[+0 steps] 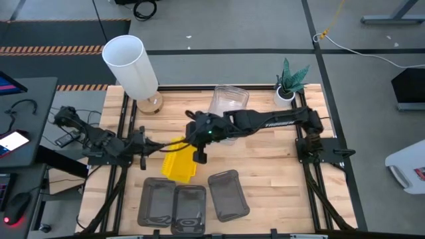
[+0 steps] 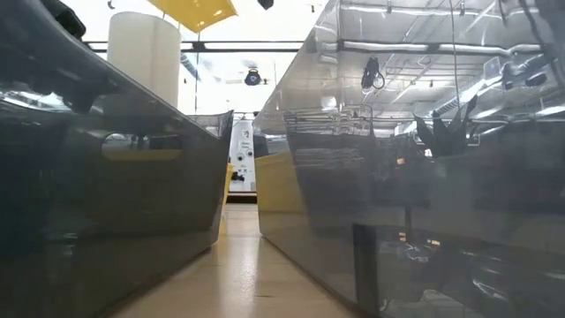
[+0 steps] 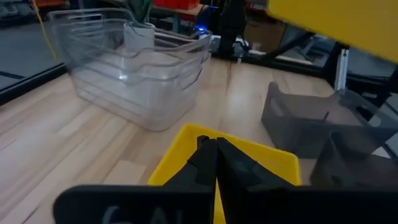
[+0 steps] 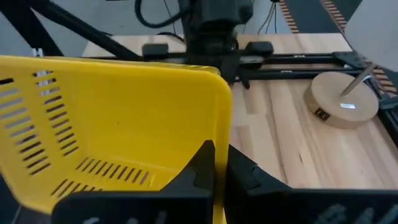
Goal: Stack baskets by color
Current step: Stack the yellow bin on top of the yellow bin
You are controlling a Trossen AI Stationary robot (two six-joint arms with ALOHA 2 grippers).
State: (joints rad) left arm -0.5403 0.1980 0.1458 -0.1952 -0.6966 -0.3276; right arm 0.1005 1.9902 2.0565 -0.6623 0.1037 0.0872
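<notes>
My right gripper (image 4: 214,163) is shut on a yellow basket (image 1: 178,167) that it holds in the air over the table's middle; the low view shows this basket's underside (image 2: 196,11) at the top. Another yellow basket (image 3: 186,155) rests on the table just ahead of my left gripper (image 3: 216,152), which is shut with nothing between its fingers. A stack of clear baskets (image 1: 229,103) stands at the far middle. Three dark grey baskets (image 1: 189,206) lie side by side along the near edge. My right gripper pinches the yellow basket's side wall at its rim, near a rounded corner (image 4: 217,124), one finger (image 4: 200,168) inside the basket and the other outside. The fingers come from the table's right, slanting down. The basket is lifted clear of the table and tilted.
A tall white cylinder (image 1: 129,63) on a round wooden base stands at the far left. A small potted plant (image 1: 290,83) stands at the far right corner. The grey baskets (image 2: 424,185) fill the low view. Bare wood lies on the table's right half.
</notes>
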